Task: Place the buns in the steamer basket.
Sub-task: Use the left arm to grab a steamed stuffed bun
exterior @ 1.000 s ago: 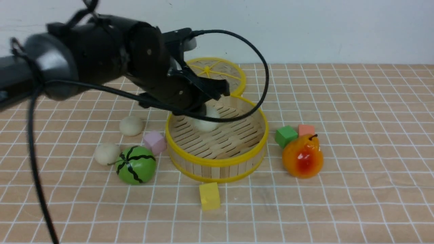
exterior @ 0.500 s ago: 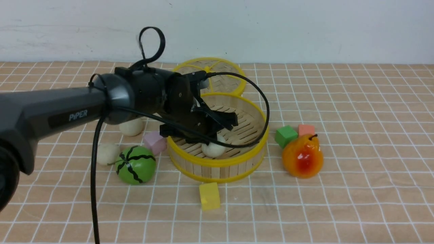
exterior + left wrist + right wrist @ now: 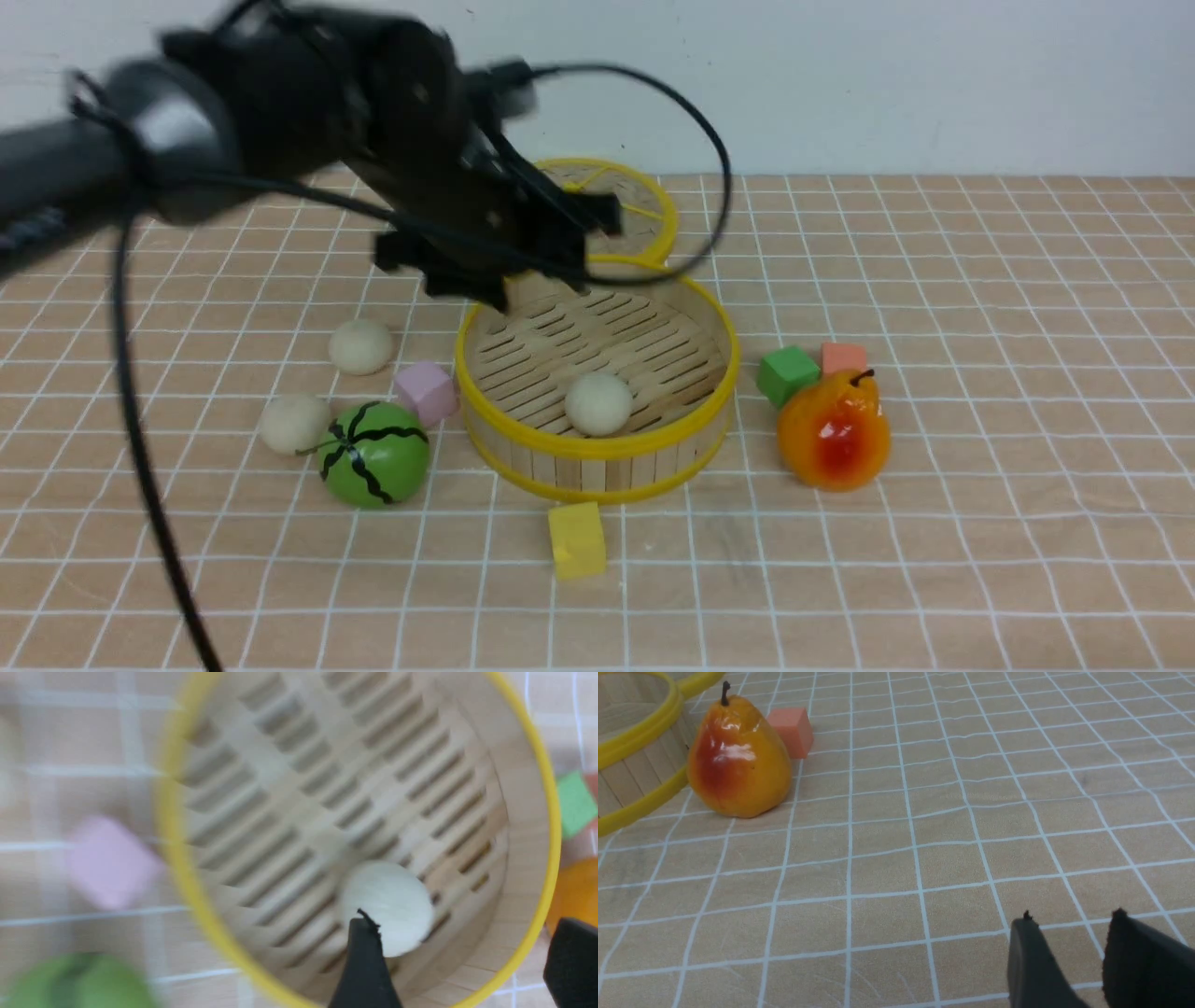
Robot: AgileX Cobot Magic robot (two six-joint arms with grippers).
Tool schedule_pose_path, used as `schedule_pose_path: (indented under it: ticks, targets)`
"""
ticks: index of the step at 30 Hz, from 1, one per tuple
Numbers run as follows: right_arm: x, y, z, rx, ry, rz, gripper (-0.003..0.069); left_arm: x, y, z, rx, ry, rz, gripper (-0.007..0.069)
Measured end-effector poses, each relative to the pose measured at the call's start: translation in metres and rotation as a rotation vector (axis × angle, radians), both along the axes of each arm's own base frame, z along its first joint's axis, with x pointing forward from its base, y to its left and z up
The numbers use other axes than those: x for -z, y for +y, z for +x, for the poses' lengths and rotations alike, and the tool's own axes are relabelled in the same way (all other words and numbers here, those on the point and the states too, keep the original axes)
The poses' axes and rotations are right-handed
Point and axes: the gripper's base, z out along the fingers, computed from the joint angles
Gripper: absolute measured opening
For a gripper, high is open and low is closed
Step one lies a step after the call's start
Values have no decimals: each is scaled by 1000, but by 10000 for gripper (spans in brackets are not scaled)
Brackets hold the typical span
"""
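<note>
Left jaws: spread wide with nothing between them; the left gripper (image 3: 549, 254) hangs above the back-left rim of the steamer basket (image 3: 597, 446).
Bun inside: one bun (image 3: 598, 404) lies on the slatted floor of the basket, near its front wall and free of the fingers.
Buns outside: two sit on the table to the left of the basket. The nearer bun (image 3: 361, 346) stands by itself. The farther bun (image 3: 294, 423) is just beside the watermelon toy (image 3: 373, 455); I cannot tell whether they touch.
Obstacle: a pink cube (image 3: 426, 392) sits close against the basket's left wall, between the basket and the outside buns.
Step in hand: as I judge it, the drop is done and the arm must leave the basket for the next bun.
Doing it well: rise clear of the yellow rim before swinging left, and keep the jaws wide. Take the nearer bun first, since it stands free. Come straight down and centre the ball between the pads. Close gently, as a smooth round ball may squirt out. Keep the fingers off the pink cube.
Right jaws: a narrow gap, gripping nothing; the right gripper (image 3: 1071, 914) is low over bare table, well to the right of the basket, beyond the pear (image 3: 738, 760).
Progress: one bun of three is in.
</note>
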Motion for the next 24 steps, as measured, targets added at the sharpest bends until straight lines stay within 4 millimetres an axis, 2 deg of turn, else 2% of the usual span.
schedule_pose_path:
  ticks: [4, 7, 9, 10, 11, 13, 18, 19, 24]
  targets:
    - [0, 0, 0, 0, 0, 0, 239, -22, 60, 4, -129, 3, 53, 471]
    - [0, 0, 0, 0, 0, 0, 239, -20, 95, 11, -218, 36, 75, 452]
    - [0, 0, 0, 0, 0, 0, 239, -11, 117, 19, -275, 59, 82, 432]
    - [0, 0, 0, 0, 0, 0, 239, -11, 117, 19, -275, 58, 82, 432]
    - [0, 0, 0, 0, 0, 0, 239, -3, 127, 26, -301, 70, 82, 416]
    - [0, 0, 0, 0, 0, 1, 239, 11, 132, 38, -306, 66, 85, 395]
    - [0, 0, 0, 0, 0, 1, 239, 41, 127, 60, -263, 35, 88, 365]
    - [0, 0, 0, 0, 0, 1, 239, 53, 125, 68, -254, 17, 83, 356]
    - [0, 0, 0, 0, 0, 1, 239, 84, 123, 85, -246, 12, 87, 347]
